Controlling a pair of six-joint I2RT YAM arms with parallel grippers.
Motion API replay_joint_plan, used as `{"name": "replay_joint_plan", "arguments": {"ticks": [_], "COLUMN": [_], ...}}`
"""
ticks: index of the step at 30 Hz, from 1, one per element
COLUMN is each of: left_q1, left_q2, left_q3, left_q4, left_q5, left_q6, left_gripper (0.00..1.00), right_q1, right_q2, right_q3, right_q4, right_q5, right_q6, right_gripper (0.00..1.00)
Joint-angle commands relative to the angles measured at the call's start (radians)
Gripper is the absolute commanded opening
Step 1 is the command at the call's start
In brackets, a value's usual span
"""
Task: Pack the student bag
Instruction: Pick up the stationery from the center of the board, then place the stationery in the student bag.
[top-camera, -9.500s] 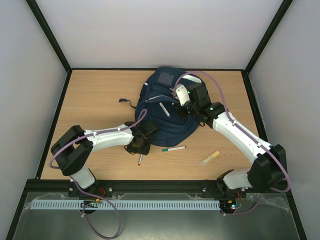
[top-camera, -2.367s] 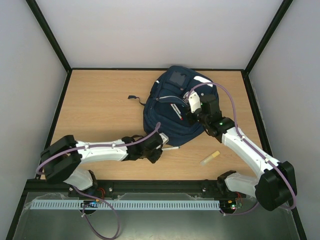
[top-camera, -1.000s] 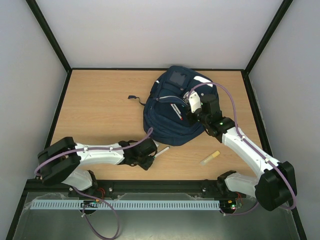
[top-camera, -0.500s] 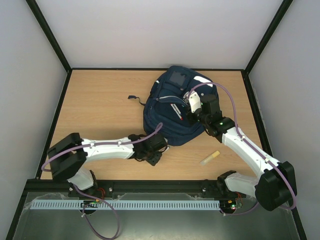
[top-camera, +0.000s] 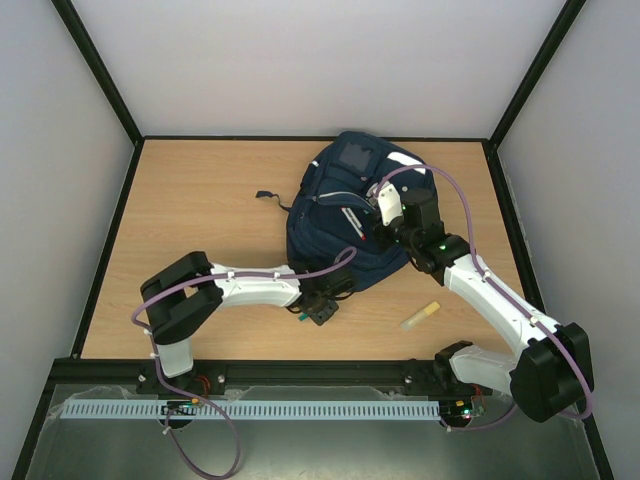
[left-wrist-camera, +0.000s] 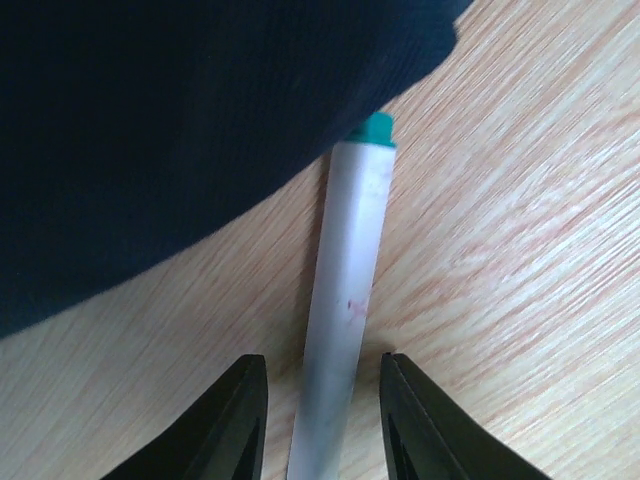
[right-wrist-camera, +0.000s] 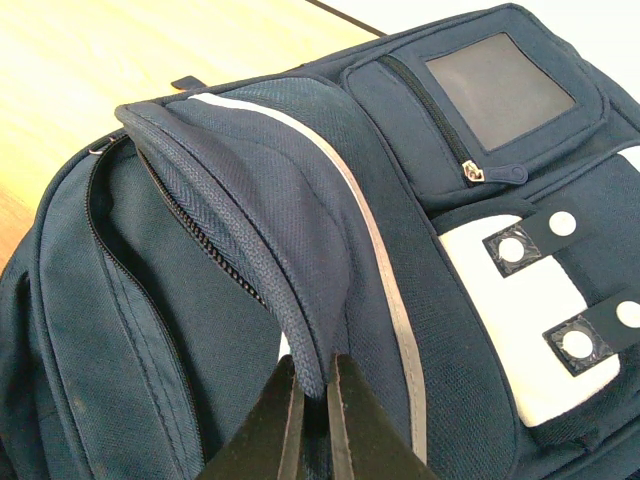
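Fingers (left-wrist-camera: 235, 425) of the left end effector (left-wrist-camera: 318, 405) stand apart astride a white pen (left-wrist-camera: 345, 290) on the bench (left-wrist-camera: 520, 260), not gripping it. The pen's long axis runs straight ahead, its green rear end meeting the edge of the student bag (left-wrist-camera: 170, 120). Farther off, the right end effector (right-wrist-camera: 312, 400) pinches the bag's flap (right-wrist-camera: 255, 225).

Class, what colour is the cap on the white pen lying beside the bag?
Green cap; the top external view shows it best.
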Motion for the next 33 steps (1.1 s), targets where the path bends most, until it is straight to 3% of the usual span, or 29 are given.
{"name": "replay_joint_plan", "arguments": {"ticks": [1, 11, 21, 33], "left_q1": [0.007, 0.01, 0.029, 0.237], "left_q2": [0.043, 0.02, -0.204, -0.371], "left_q3": [0.035, 0.017, -0.005, -0.016], "left_q4": [-0.031, -0.054, -0.052, 0.314], "left_q5": [0.008, 0.066, 0.193, 0.301], "left_q6": [0.044, 0.036, -0.046, -0.385], "left_gripper": [0.3, 0.12, 0.09, 0.02], "right_q1": [-0.009, -0.009, -0.01, -0.01], "right_q2": [-0.041, -0.039, -0.037, -0.037], "right_q3": [-0.003, -0.005, -0.003, -0.002], "right_q4": [0.051, 0.051, 0.051, 0.048], "right_q5": [0.016, 0.015, 0.011, 0.001], "right_q6": [-0.007, -0.009, -0.006, -0.001], "right_gripper": [0.01, 0.01, 0.01, 0.01]}}
